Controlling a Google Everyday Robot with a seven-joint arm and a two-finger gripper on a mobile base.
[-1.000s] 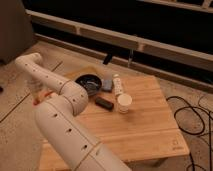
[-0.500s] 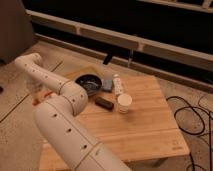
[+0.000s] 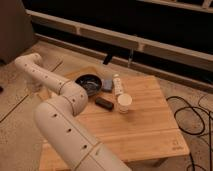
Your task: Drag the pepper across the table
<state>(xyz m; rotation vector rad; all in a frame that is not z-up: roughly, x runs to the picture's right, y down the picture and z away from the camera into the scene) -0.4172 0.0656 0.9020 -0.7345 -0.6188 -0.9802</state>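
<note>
The light wooden table (image 3: 135,130) stands in the middle of the camera view. I can see no pepper at the table's left edge, which is partly hidden by my white arm (image 3: 50,82). The arm rises from the bottom of the view, bends over the table's left side and folds back at an elbow on the far left. My gripper is hidden behind the arm near that left edge, so I cannot see it.
On the table's far left part are a dark bowl (image 3: 89,84), a blue-grey item (image 3: 106,85), a white bottle (image 3: 118,84), a white cup (image 3: 124,102) and a black block (image 3: 104,102). Black cables (image 3: 192,117) lie on the floor to the right.
</note>
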